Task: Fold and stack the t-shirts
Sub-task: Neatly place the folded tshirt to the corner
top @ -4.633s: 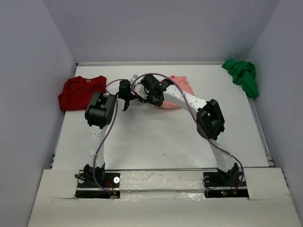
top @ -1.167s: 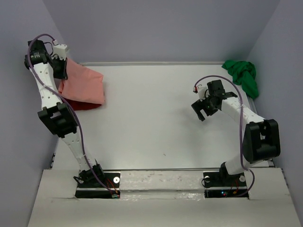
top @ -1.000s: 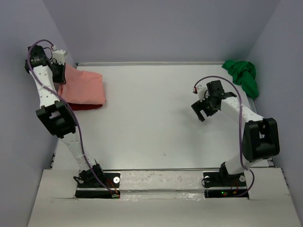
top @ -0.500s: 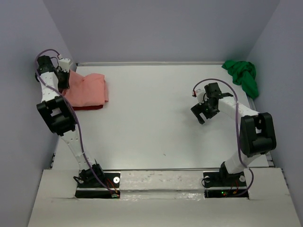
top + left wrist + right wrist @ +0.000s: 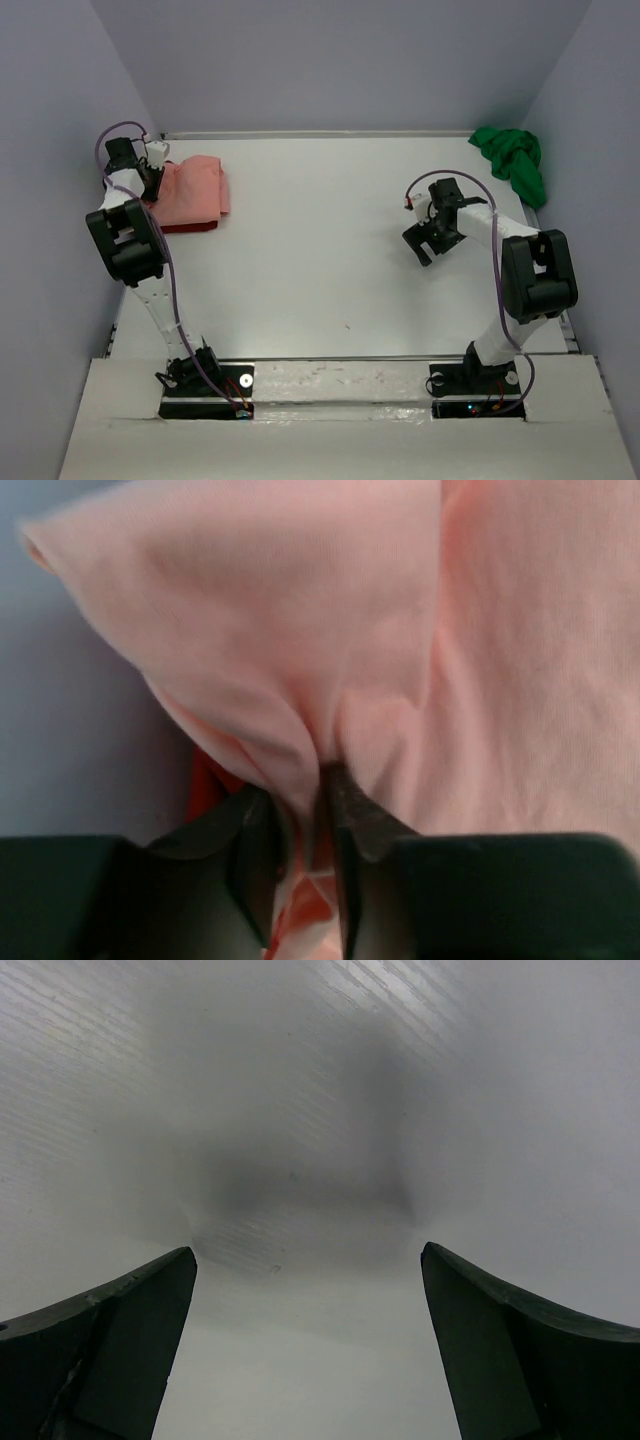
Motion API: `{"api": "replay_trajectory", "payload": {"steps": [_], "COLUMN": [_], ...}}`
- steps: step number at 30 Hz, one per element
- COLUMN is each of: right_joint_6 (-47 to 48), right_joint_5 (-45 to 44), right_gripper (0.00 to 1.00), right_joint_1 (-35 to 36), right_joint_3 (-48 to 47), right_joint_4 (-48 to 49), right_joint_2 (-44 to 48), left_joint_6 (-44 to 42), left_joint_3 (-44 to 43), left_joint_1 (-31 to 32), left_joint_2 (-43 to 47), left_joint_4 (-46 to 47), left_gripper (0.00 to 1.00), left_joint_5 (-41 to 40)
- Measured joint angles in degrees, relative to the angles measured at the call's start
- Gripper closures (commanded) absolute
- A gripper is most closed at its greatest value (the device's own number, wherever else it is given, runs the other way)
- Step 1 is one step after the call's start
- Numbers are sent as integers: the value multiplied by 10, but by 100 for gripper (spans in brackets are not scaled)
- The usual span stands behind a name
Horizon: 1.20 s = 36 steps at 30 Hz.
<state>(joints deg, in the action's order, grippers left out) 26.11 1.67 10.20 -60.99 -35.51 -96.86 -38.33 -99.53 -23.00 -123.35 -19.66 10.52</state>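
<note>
overhead view: light soft and even from above, the white bench (image 5: 330,270) bright but not blown out, shadows on it barely there, far corners a shade dimmer. left wrist view, very close and soft: the pink shirt (image 5: 480,650) fills it, slightly out of focus, and the left hand (image 5: 298,798) sits near-black, detail lost. right wrist view: a smudgy grey shadow lies on the bench ahead of the right hand (image 5: 308,1252), its dark fingers (image 5: 100,1340) fairly sharp at the edges, the ribbing crisp upper left.
</note>
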Motion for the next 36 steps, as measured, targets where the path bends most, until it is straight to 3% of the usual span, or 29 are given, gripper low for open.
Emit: {"api": "replay_trajectory", "payload": {"steps": [1,2,9,17,20,21,22,23,25,31,36], "right_joint_6": [0,0,0,0,0,0,0,0,0,0,-4], "right_joint_5": [-1,-2,-2,-2,-2,-2,-2,-2,-2,-1,22], "right_gripper": [0,0,0,0,0,0,0,0,0,0,0], "right_joint_1": [0,0,0,0,0,0,0,0,0,0,0], "right_joint_3": [0,0,0,0,0,0,0,0,0,0,0], "right_joint_4": [0,0,0,0,0,0,0,0,0,0,-1], "right_joint_2": [-3,-4,-4,-2,0,1,1,1,1,1,-5], "left_joint_6": [-3,-5,-8,-9,-8,-5,-7,-1,7,39,54], "left_joint_3": [15,30,46,-117,-136,-129,-118,-96,-41,99,144], "left_joint_1": [2,2,9,9,10,12,12,12,12,12,12], "left_joint_2": [6,14,89,177,234,261,277,298,329,300,215], "left_joint_4": [9,23,53,9,-3,-6,-4,-2,5,18,40], "left_gripper": [59,49,34,26,40,55,64,84,97,100,100], "left_joint_5": [-8,-18,-73,-96,-85,-72,-62,-47,-21,41,71]}}
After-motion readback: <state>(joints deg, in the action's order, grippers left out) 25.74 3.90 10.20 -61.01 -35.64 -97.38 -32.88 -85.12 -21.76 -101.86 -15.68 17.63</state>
